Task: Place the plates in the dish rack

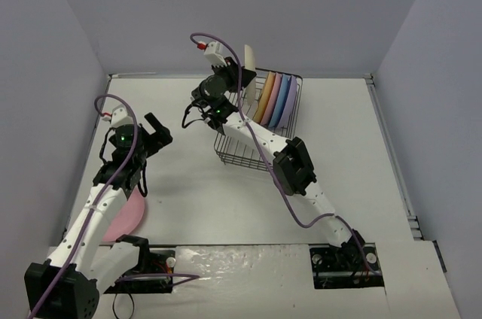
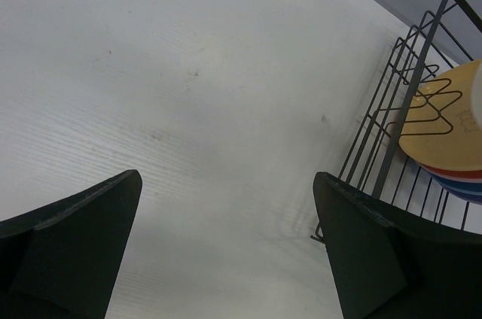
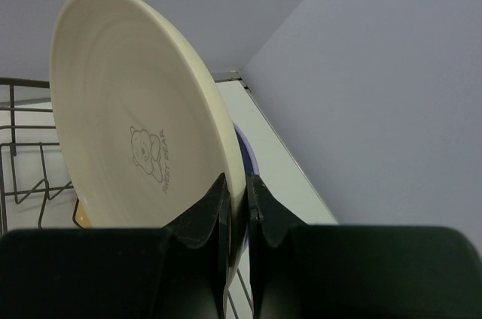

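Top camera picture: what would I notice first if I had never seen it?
Probably the cream plate, pinched on edge in the shut right gripper up by the far end of the dish rack. Next, four colourful plates standing upright in that rack. Last, a pink plate lying on the table partly under the left arm, whose left gripper hangs open.

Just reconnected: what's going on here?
The right tool grips the cream plate by its rim, on edge above the dish rack. Four plates stand in the rack. The left tool hangs open over the table beside it, and one pink plate lies flat by the left arm.
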